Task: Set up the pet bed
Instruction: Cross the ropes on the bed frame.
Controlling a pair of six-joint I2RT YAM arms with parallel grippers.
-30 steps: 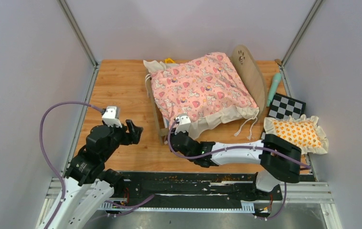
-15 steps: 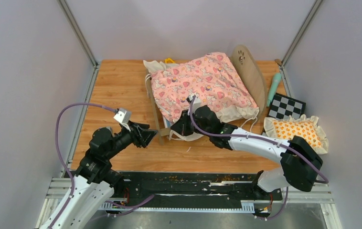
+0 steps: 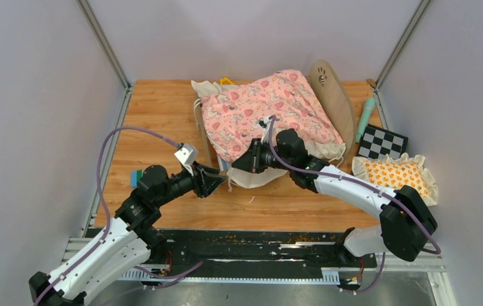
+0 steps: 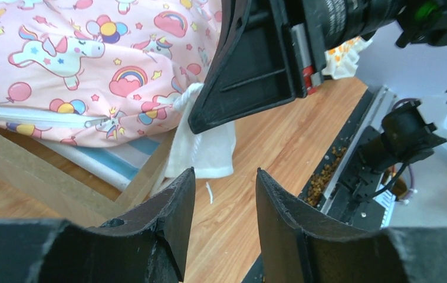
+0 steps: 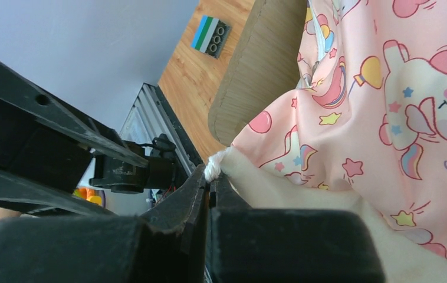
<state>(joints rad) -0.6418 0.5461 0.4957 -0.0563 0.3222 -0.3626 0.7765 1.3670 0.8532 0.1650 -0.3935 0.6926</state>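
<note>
The pet bed (image 3: 333,97) stands at the back middle of the table, its rounded headboard to the right. The pink unicorn quilt (image 3: 271,111) is bunched over it, and the blue-white striped mattress (image 4: 110,160) peeks out under the quilt's edge. My right gripper (image 3: 244,164) is shut on the cream ruffle (image 5: 280,190) at the quilt's near-left corner and holds it lifted, above the bed's wooden foot end (image 5: 261,66). My left gripper (image 4: 224,174) is open and holds nothing. It hovers over bare wood just short of the hanging ruffle (image 4: 202,150) and the frame's corner (image 4: 29,177).
An orange-patterned frilled pillow (image 3: 397,177) lies at the right edge, with a checkerboard card (image 3: 383,143) and a teal tool (image 3: 365,118) behind it. A small striped block (image 5: 209,35) lies on the table left of the bed. Grey walls close in both sides.
My left arm has stretched right toward the bed's foot corner, its jaws narrowing. My right arm has swung forward over the bed, carrying the ruffle corner well up.
</note>
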